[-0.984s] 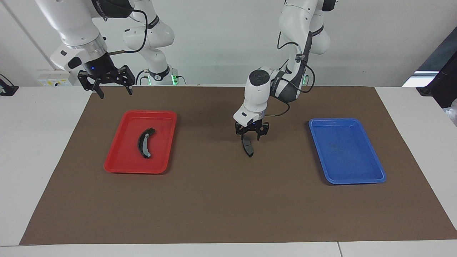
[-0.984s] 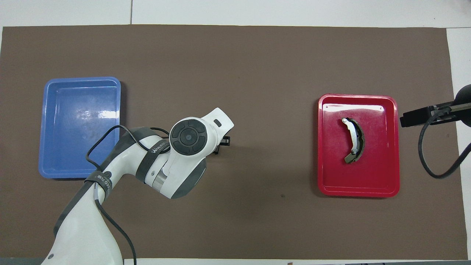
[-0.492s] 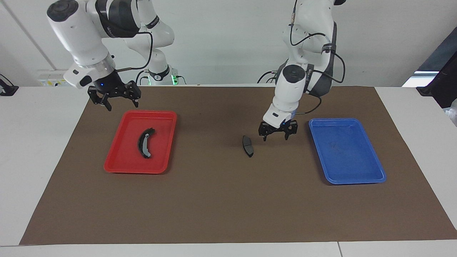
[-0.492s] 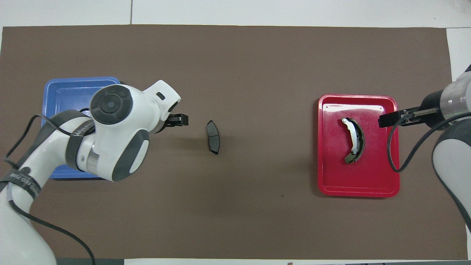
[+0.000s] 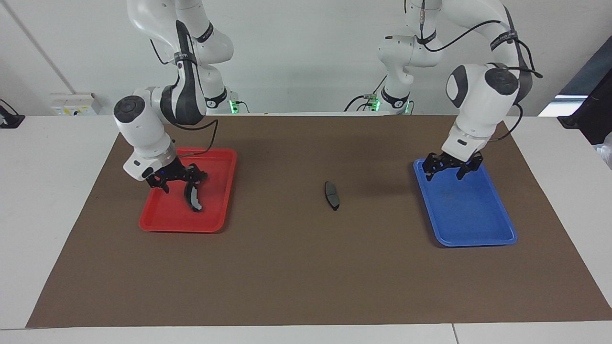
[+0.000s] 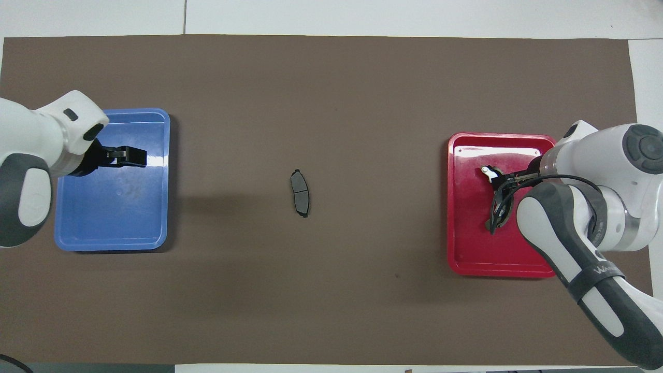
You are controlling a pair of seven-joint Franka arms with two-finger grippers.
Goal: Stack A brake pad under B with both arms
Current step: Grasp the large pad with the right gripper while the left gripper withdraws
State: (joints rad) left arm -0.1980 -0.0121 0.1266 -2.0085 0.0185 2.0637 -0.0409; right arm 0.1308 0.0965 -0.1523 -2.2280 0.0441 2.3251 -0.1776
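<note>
Fingers of the right gripper (image 5: 177, 183) are spread above B (image 5: 193, 196) in the red tray (image 5: 165, 222); close off-centre and you risk it pivoting. Left gripper (image 5: 448, 171) hangs spread, empty, over the blue tray (image 5: 497, 236). A brake pad (image 5: 332, 195) lies between the trays.

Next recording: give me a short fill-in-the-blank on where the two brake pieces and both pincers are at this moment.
1. The A brake pad lies on the brown ___, between the two trays.
2. B lies in the ___ tray.
3. The left pincer hangs open over the ___ tray.
4. The right pincer is above ___.

Missing words: mat; red; blue; B
</note>
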